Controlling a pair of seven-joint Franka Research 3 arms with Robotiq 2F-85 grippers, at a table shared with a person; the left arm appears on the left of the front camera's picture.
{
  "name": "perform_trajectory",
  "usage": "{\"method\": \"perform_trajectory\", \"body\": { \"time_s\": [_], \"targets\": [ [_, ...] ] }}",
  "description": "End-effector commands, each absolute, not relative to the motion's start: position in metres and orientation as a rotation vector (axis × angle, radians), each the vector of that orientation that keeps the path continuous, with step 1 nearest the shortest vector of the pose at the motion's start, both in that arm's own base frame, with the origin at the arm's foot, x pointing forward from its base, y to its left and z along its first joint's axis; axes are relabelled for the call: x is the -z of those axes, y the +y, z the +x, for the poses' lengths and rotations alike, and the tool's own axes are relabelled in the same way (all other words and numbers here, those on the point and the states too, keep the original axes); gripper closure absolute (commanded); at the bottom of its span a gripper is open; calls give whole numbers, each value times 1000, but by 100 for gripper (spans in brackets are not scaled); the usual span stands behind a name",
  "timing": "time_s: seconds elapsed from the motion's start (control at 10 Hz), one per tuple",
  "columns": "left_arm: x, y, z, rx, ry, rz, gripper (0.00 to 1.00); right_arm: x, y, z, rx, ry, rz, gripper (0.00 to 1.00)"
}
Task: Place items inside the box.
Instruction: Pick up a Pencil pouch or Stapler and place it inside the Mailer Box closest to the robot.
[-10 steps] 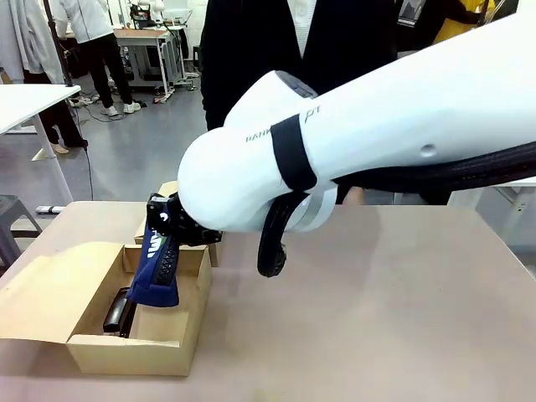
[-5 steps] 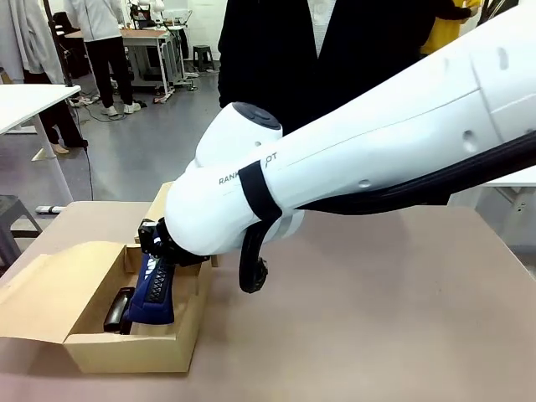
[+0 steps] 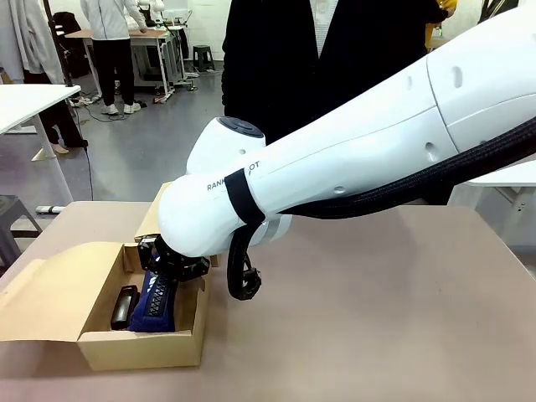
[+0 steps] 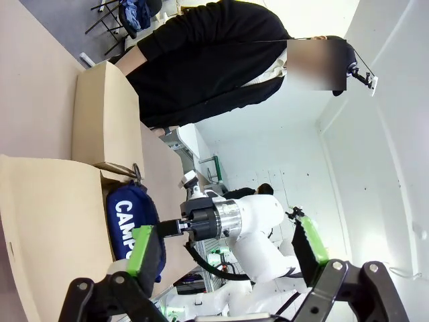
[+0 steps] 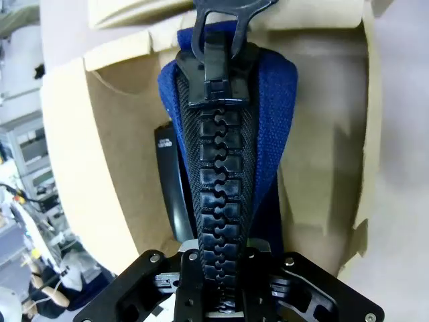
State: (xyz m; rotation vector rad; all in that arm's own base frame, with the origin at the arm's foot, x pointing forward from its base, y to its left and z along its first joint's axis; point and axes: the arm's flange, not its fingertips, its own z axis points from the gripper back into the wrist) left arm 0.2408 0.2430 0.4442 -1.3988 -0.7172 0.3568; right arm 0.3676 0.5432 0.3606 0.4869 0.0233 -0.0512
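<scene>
Beige worktop (image 3: pixel 377 318) carries your cardboard box (image 3: pixel 142 352); your right jaws clamp the navy pouch (image 3: pixel 157 303) by its zip (it hangs below them inside the box, black stapler (image 3: pixel 125 307) beside); left jaws stand apart, empty.

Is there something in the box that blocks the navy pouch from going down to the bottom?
Nothing visible does. The navy pouch, held by the right gripper, is between the walls of the box; the black stapler lies beside it, apparently not under it.
</scene>
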Motion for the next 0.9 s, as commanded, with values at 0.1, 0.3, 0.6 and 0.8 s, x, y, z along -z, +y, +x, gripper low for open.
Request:
{"method": "perform_trajectory", "body": {
  "time_s": [0.1, 0.3, 0.6, 0.8],
  "targets": [
    [-446, 243, 240, -345, -739, -1412, 0, -364, 555, 372, 75, 28, 445, 93],
    [-446, 243, 240, -345, -739, -1412, 0, -363, 554, 372, 78, 35, 432, 93],
    [-446, 243, 240, -345, -739, -1412, 0, -363, 551, 372, 60, 56, 381, 32],
    [-446, 243, 240, -345, -739, -1412, 0, -363, 550, 372, 49, 62, 375, 0]
  ]
}}
